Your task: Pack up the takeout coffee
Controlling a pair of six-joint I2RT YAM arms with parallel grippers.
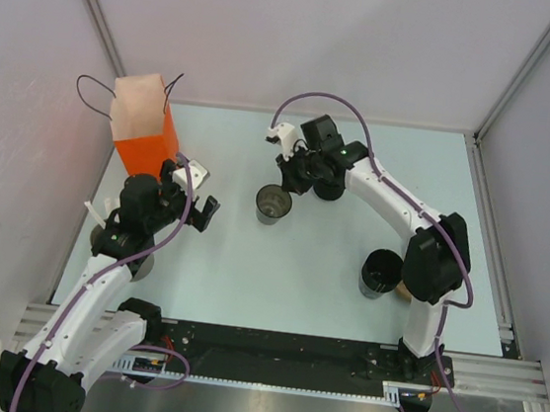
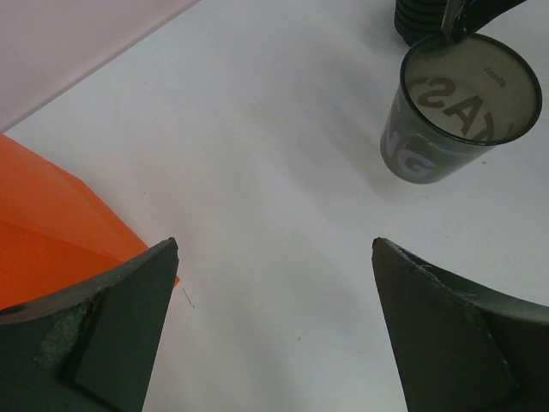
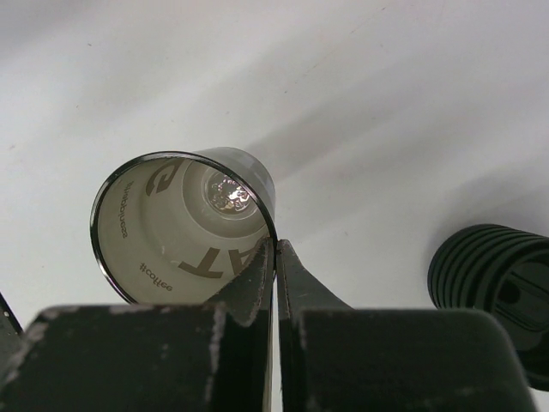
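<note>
A stack of black cup lids stands at the back middle, partly hidden under my right wrist. It also shows at the right edge of the right wrist view (image 3: 493,287) and the top edge of the left wrist view (image 2: 419,17). My right gripper (image 1: 289,182) (image 3: 275,245) is shut on the rim of a translucent grey lettered cup (image 1: 273,205) (image 3: 184,227), one finger inside and one outside. My left gripper (image 1: 207,191) (image 2: 274,249) is open and empty over bare table, left of that cup (image 2: 459,107).
An orange paper bag (image 1: 143,126) (image 2: 51,223) with dark handles stands open at the back left, beside my left gripper. A black cup (image 1: 381,273) stands by the right arm. A grey cup (image 1: 112,239) sits mostly hidden under the left arm.
</note>
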